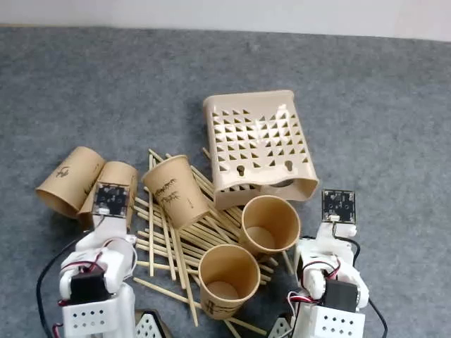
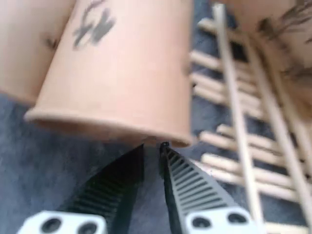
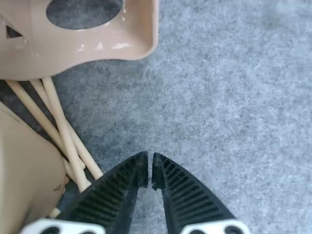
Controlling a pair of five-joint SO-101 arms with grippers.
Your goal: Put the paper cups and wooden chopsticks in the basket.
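No text, number or sign can be read. Only dark printed marks on cup walls:
- leftmost lying cup (image 1: 69,181): one scribble-like mark, illegible.
- middle lying cup (image 1: 176,190): several lines of dark print along the side, too small to tell.
- front standing cup (image 1: 227,282): faint small print low on the wall, illegible.
- second lying cup (image 2: 112,73), left wrist view: dark mark, blurred.
- rear standing cup (image 3: 27,180), right wrist view: tiny dark mark, unreadable.
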